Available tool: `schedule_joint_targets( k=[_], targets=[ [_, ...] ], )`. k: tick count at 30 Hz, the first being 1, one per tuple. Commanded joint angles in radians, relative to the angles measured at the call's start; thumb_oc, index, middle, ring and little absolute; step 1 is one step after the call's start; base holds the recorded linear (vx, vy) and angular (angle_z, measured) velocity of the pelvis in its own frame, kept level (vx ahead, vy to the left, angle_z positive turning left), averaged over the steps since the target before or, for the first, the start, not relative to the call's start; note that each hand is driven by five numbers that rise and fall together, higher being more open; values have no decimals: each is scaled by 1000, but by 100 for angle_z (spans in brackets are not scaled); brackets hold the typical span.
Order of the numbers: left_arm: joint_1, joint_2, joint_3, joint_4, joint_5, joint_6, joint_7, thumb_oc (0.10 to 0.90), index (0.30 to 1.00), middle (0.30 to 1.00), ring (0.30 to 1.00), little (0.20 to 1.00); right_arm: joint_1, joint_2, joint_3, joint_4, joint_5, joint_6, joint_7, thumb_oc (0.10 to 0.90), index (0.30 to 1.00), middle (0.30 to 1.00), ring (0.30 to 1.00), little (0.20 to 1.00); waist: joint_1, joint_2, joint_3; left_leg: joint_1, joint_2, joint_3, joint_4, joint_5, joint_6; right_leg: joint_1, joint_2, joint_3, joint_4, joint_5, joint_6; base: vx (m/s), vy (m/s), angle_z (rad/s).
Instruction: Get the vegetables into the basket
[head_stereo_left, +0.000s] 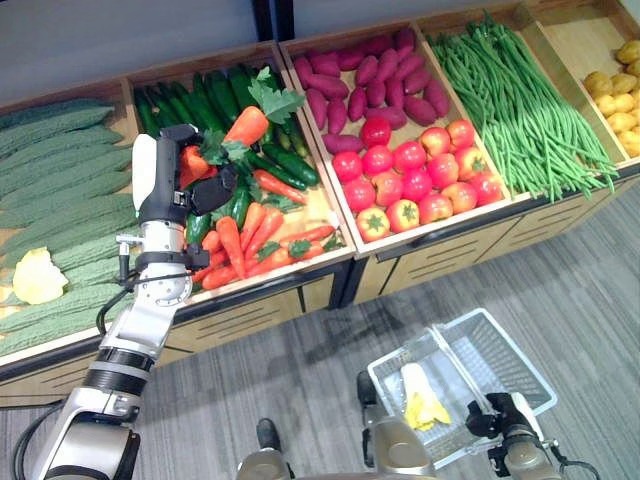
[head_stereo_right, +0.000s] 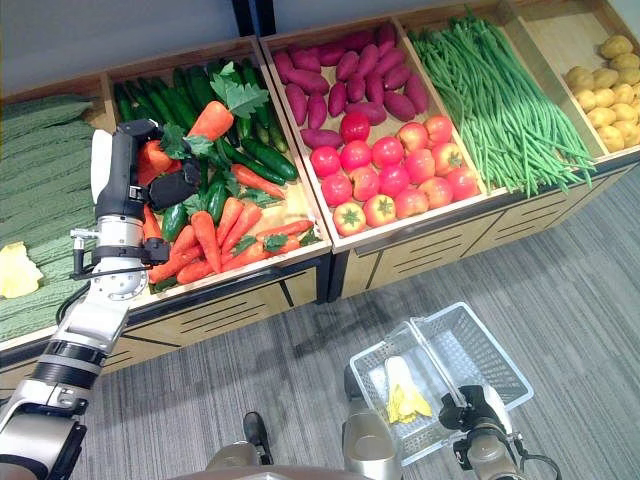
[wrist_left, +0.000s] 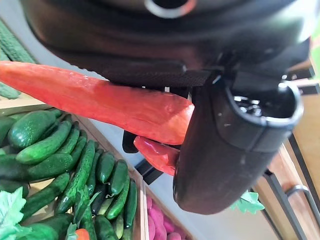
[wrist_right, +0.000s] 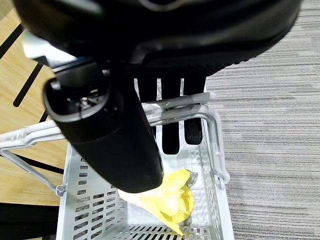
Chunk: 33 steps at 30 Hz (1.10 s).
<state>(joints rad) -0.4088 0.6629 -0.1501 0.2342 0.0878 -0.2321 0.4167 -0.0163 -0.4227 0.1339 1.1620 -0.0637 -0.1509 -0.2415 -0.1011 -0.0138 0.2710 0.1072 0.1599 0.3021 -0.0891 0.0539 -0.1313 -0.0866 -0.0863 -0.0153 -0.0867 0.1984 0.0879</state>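
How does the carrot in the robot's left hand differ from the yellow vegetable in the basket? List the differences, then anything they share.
1. The carrot is orange-red with green leaves; the yellow vegetable is pale yellow and white.
2. The carrot is gripped by the left hand above the carrot bin; the yellow vegetable lies loose in the basket, whose handle the right hand holds.

Shared: both are out of the display bins.

Even, bright light falls from overhead, leaving only soft shadows under the front edge of the produce bins (head_stereo_left: 420, 240) and on the grey floor (head_stereo_left: 560, 290) beneath the basket (head_stereo_left: 505, 355). The tomatoes (head_stereo_left: 420, 180) carry small glossy highlights. In the left wrist view the left hand (wrist_left: 225, 145) looms dark and soft-edged, and the carrot (wrist_left: 95, 100) shows a pale sheen.
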Motion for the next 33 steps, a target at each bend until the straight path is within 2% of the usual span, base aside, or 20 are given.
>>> schedule_joint_targets(
  k=[1,8,12,16,17,20,21,22,24,27,28,29,30,32,33],
  targets=[
    [-83,73,-22,-80,-8,-102,-9,400,300,300,300,300,16,-59,-21,1,6,-30,-32,400,300,300,300,300,-8,-28,-60,16,15,-33,2,-25,-28,76,-82,-33,23,-121,112,0,0,0],
    [-86,105,-79,-121,-25,-124,-76,400,300,300,300,300,19,-67,-34,-8,13,-33,-27,400,300,300,300,300,-11,-35,-52,18,4,-24,31,-40,-21,76,-91,-21,36,-124,116,-10,19,-1],
    [-123,112,-127,-144,-33,-137,-103,400,300,300,300,300,11,-71,-46,-17,16,-32,-28,400,300,300,300,300,-19,-51,-39,-30,-14,-19,133,-93,-7,50,-120,-1,73,-120,130,-45,79,-6],
    [-158,108,-163,-146,-45,-143,-110,400,300,300,300,300,20,-76,-57,-36,16,-31,-28,400,300,300,300,300,-31,-60,-31,-47,-30,-10,170,-119,8,19,-137,21,112,-112,146,-54,139,-7],
    [-176,95,-185,-144,-52,-146,-117,400,300,300,300,300,34,-75,-68,-45,16,-29,-30,400,300,300,300,300,-45,-67,-27,-48,-50,5,171,-128,19,-3,-153,41,123,-76,167,-65,171,-9],
    [-180,92,-192,-144,-54,-150,-121,400,300,300,300,300,36,-74,-72,-44,17,-28,-30,400,300,300,300,300,-45,-70,-26,-47,-58,16,165,-128,22,-17,-158,51,122,-47,174,-71,109,-19],
    [-178,85,-192,-155,-70,-157,-123,400,300,300,300,300,35,-62,-75,-45,18,-24,-29,400,300,300,300,300,-50,-68,-18,-49,-67,39,147,-119,32,-59,-164,54,127,11,174,-159,129,-27],
    [-176,90,-193,-158,-75,-160,-120,400,300,300,300,300,34,-59,-71,-47,19,-25,-30,400,300,300,300,300,-47,-63,-9,-48,-65,52,142,-119,41,-72,-163,34,156,-1,174,-244,191,-48],
    [-178,109,-192,-173,-75,-159,-123,400,300,300,300,300,28,-51,-62,-37,17,-26,-32,400,300,300,300,300,-31,-45,-7,-63,-58,81,133,-103,57,-85,-161,-34,255,-67,169,-196,164,-70],
    [-157,126,-166,-211,-79,-156,-125,400,300,300,300,300,31,-41,-57,-20,7,-23,-30,400,300,300,300,300,-1,-26,-7,-65,-40,133,114,-80,72,-53,-183,-181,399,-153,133,-126,99,-67],
    [-157,126,-165,-211,-79,-155,-125,400,300,300,300,300,31,-41,-57,-20,7,-23,-30,400,300,300,300,300,-1,-26,-7,-65,-40,133,113,-80,72,-53,-183,-181,400,-153,133,-112,35,-65],
    [-140,139,-138,-240,-86,-155,-127,400,300,300,300,300,24,-41,-57,-5,0,-18,-31,400,300,300,300,300,22,-27,-18,-66,-32,173,96,-69,72,-22,-191,-232,430,-175,125,3,15,-71],
    [-128,142,-131,-251,-94,-157,-133,400,300,300,300,300,23,-40,-53,-1,-4,-16,-32,400,300,300,300,300,30,-34,-25,-49,-40,171,87,-84,63,1,-189,-237,428,-197,139,-7,-29,-82],
    [-99,158,-99,-274,-97,-157,-133,400,300,300,300,300,16,-37,-47,1,-11,-13,-35,400,300,300,300,300,58,-47,-38,-46,-34,209,89,-78,52,34,-187,-304,351,-199,138,22,-114,-86],
    [-84,161,-83,-284,-91,-156,-134,400,300,300,300,300,18,-31,-43,-2,-12,-12,-36,400,300,300,300,300,59,-49,-39,-47,-25,224,99,-74,45,40,-175,-309,321,-208,135,7,-182,-60]
  ],
)
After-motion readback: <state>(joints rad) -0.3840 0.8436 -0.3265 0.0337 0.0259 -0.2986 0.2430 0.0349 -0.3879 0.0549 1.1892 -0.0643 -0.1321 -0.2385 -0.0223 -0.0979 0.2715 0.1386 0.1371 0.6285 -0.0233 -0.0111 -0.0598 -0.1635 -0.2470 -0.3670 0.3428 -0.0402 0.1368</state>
